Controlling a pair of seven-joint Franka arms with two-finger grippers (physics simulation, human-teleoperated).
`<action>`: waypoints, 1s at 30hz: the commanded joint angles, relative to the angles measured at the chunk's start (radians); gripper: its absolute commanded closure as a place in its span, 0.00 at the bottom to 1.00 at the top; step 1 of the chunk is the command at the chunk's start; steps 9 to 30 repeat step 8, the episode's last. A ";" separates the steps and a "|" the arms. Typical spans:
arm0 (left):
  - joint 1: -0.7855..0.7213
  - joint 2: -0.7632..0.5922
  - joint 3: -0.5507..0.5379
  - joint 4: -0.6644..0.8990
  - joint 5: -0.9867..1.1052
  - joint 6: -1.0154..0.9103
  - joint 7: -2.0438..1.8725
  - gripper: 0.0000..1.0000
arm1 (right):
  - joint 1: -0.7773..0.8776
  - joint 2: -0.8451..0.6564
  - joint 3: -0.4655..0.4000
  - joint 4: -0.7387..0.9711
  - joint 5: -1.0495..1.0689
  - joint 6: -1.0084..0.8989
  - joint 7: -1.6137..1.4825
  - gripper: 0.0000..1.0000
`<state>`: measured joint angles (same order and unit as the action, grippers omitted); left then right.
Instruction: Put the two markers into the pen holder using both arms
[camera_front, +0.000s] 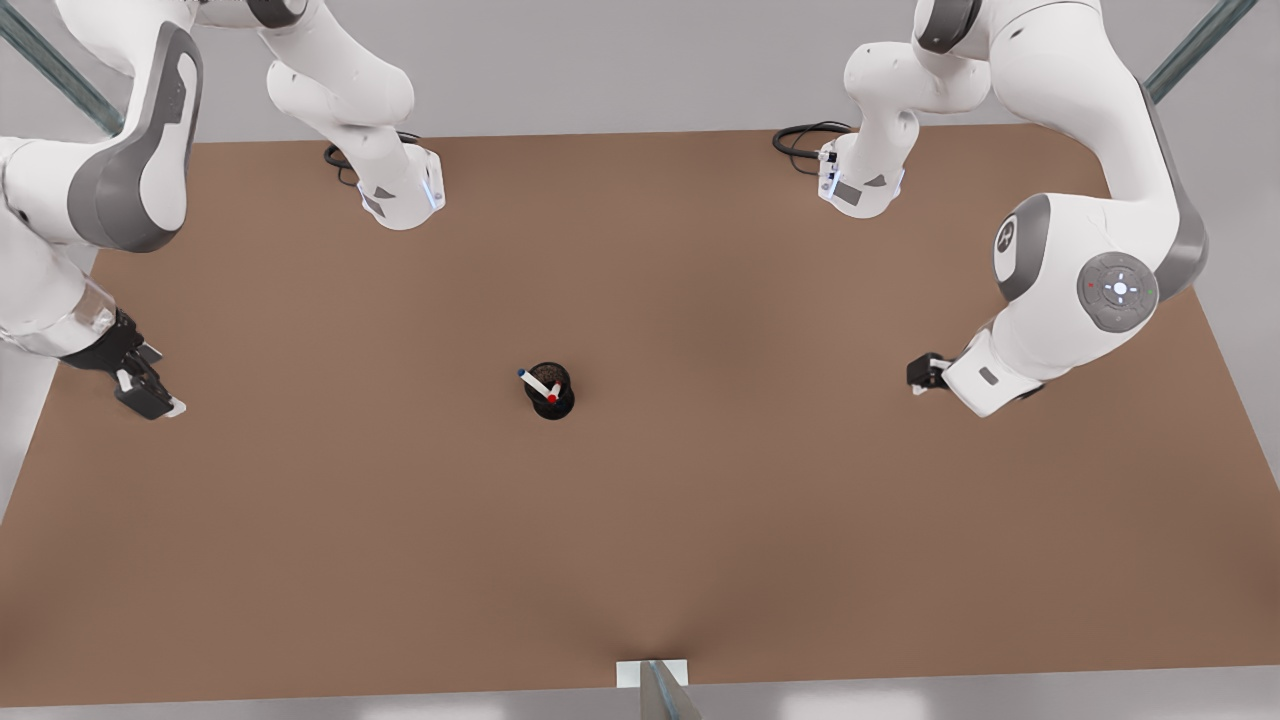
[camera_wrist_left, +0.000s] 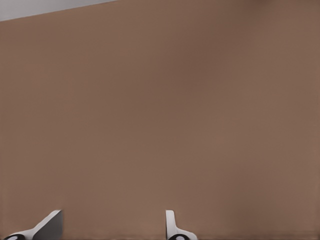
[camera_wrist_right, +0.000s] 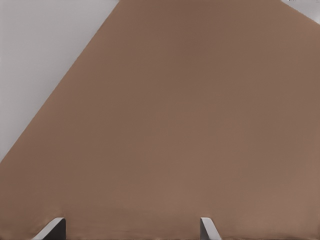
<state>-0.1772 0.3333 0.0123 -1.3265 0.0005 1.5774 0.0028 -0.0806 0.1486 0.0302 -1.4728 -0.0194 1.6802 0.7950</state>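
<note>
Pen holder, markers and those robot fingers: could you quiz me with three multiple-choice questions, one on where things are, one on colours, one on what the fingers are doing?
1. Where are the two markers?
A. Flat on the table
B. In the pen holder
C. Held by the fingers

2. What colours are the marker ends?
A. Green and yellow
B. Both black
C. Red and blue

3. How do the left gripper and the right gripper stand?
A. Both open, holding nothing
B. Both shut on a marker
C. One shut on the holder

Answers: 1 B, both poke out of the pen holder in the middle of the table. 2 C, one blue tip and one red tip show. 3 A, each wrist view shows fingers apart over bare table.
</note>
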 joint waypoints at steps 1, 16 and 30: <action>-0.004 0.000 0.000 0.007 0.003 -0.030 -0.003 0.00 | 0.093 0.045 0.002 0.048 0.030 -0.122 -0.971 0.00; -0.004 0.010 0.002 0.007 0.003 -0.022 -0.003 0.00 | 0.128 0.098 0.004 0.135 -0.080 -0.028 -1.352 0.00; -0.004 0.010 0.002 0.007 0.003 -0.022 -0.003 0.00 | 0.128 0.098 0.004 0.135 -0.080 -0.028 -1.352 0.00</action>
